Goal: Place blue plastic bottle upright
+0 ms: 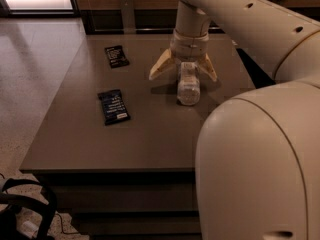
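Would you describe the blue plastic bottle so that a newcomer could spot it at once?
On the brown table, look toward the far middle, where the gripper hangs with its fingers spread open. The blue plastic bottle lies on its side between them, the only clear, rounded thing; the dark blue wrapper and black packet are flat.

On my feed I see a grey-brown table (150,139) with two flat packets on its left half: a black packet (116,56) towards the far edge and a dark blue wrapper (114,106) nearer me, well apart. The gripper (184,77) hangs low over the table's far middle, to the right of the black packet. Pale speckled floor (30,74) runs along the left. A black strapped bag (25,214) sits at the lower left, below the table's front edge.
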`<state>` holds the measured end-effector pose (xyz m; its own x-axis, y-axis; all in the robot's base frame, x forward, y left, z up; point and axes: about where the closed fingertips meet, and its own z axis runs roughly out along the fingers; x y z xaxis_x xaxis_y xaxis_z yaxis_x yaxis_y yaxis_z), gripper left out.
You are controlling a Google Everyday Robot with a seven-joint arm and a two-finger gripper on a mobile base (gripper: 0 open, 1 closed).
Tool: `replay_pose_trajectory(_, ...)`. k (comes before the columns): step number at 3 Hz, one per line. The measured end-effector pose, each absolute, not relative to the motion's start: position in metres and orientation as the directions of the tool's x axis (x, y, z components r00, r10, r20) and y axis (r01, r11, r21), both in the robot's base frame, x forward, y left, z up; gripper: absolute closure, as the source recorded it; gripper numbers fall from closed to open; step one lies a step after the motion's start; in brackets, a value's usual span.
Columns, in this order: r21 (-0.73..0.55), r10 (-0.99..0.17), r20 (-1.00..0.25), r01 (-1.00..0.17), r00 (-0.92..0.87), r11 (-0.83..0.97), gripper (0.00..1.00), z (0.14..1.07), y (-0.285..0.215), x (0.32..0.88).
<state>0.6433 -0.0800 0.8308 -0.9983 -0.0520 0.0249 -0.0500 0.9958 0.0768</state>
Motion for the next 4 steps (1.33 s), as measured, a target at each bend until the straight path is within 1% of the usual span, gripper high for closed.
replay_pose_trajectory(1,0.063,-0.08,0.043,-0.077,-0.996,0.995,0.23,0.8115,-0.0801,0.6493)
replay_pose_trajectory(2,0.069,-0.078,0.029,-0.075,-0.997,0.995,0.46,0.811,-0.0777,0.6527)
replay_pose_trajectory(3,0.069,-0.077,0.029,-0.075,-0.997,0.995,0.77,0.8167,-0.0777,0.6527)
replay_pose_trajectory(4,0.069,-0.077,0.029,-0.075,-0.997,0.995,0.99,0.8172,-0.0777,0.6527)
